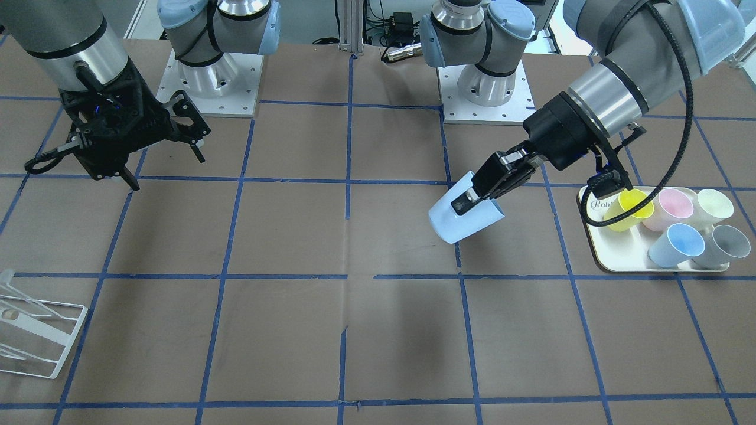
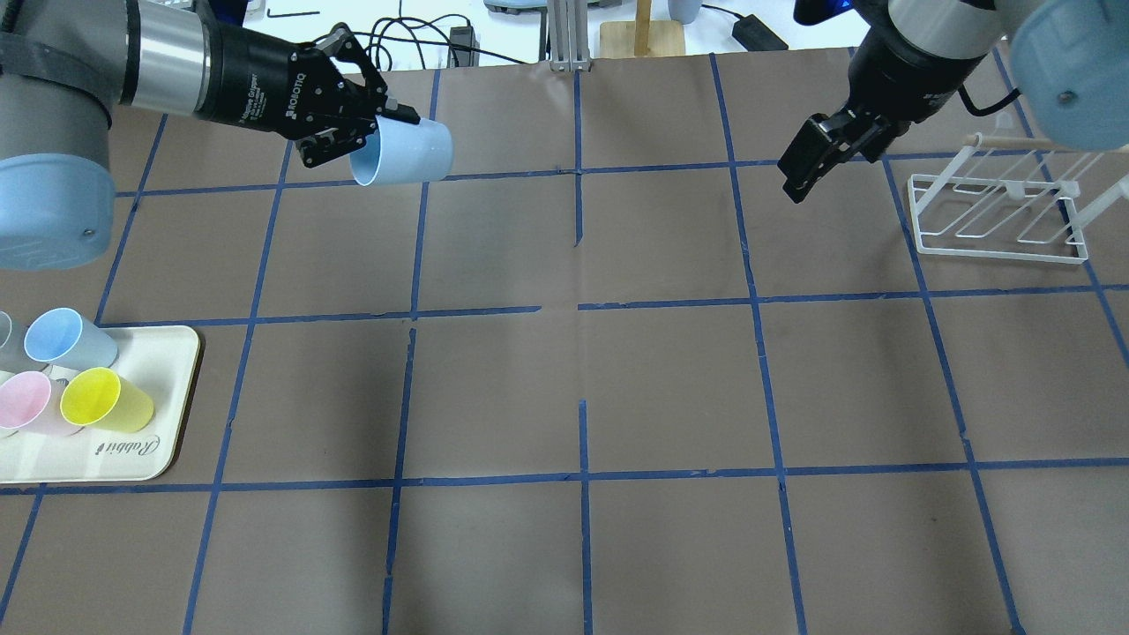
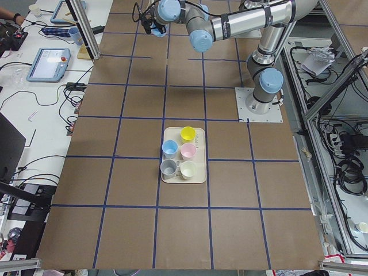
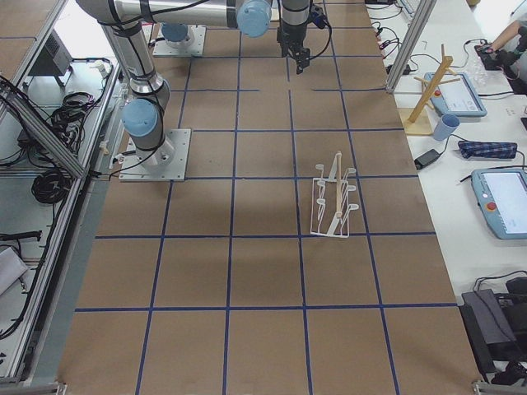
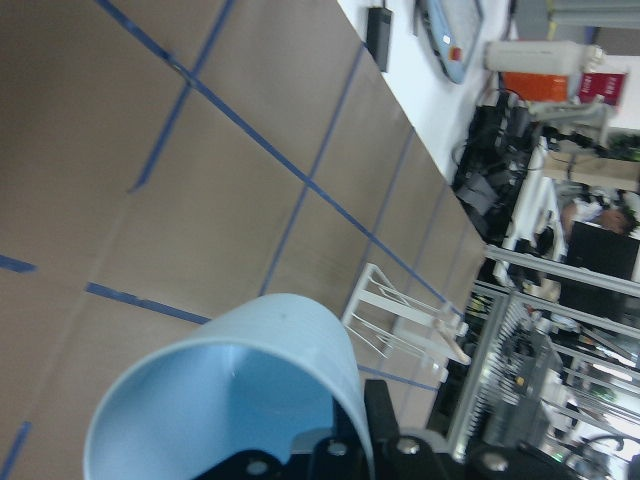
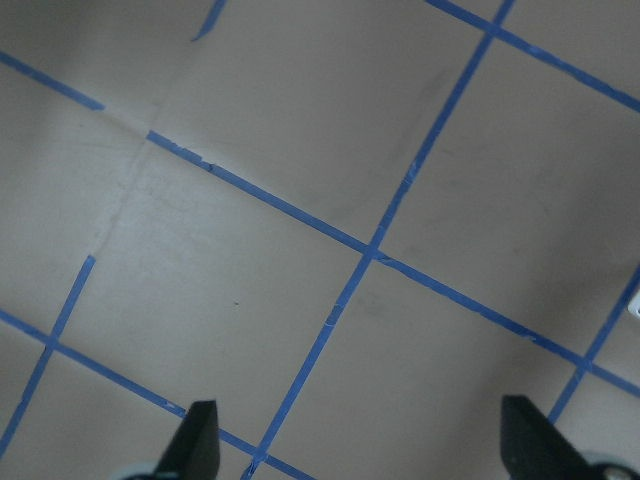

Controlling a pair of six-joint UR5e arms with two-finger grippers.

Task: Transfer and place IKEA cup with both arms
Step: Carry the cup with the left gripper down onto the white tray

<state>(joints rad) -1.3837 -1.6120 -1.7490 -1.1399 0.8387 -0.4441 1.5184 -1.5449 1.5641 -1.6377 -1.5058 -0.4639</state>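
Note:
The IKEA cup point(image 2: 407, 152), a pale sky-blue tumbler, is held on its side above the table by my left gripper point(image 2: 375, 132), which is shut on its rim. The front view shows the same cup point(image 1: 466, 217) in the left gripper point(image 1: 472, 198), its mouth towards the gripper. The left wrist view shows the cup point(image 5: 260, 380) close up, with its open mouth below. My right gripper point(image 2: 798, 181) is open and empty, far across the table from the cup. It also shows in the front view point(image 1: 166, 168), and its wrist view point(image 6: 365, 450) shows only taped table between the fingertips.
A cream tray point(image 2: 172, 353) near the left arm holds a twin blue cup point(image 2: 66, 339), a yellow cup point(image 2: 104, 399), a pink cup point(image 2: 25, 401) and a grey cup point(image 1: 723, 245). A white wire rack point(image 2: 997, 216) stands beside the right gripper.

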